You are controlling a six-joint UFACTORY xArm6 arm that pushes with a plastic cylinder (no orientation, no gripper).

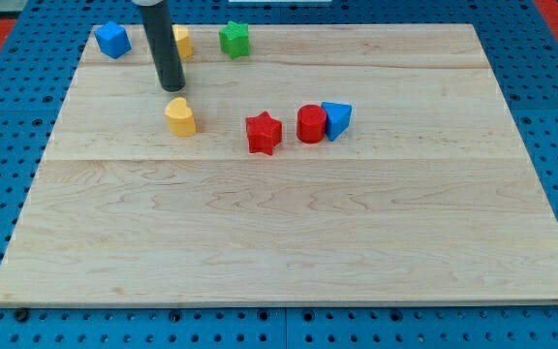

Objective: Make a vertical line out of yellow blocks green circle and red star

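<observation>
My tip (171, 88) stands just above a yellow heart-shaped block (180, 116) in the upper left of the wooden board (289, 242), with a small gap between them. A second yellow block (182, 40) sits near the view's top, partly hidden behind the rod. A green star-like block (233, 39) lies to its right near the top edge. The red star (263, 133) lies near the board's middle, to the right of the yellow heart. I see no green circle.
A red cylinder (310, 124) touches a blue triangle-like block (337, 118) right of the red star. A blue block (112, 40) sits at the top left corner. A blue pegboard (8, 107) surrounds the board.
</observation>
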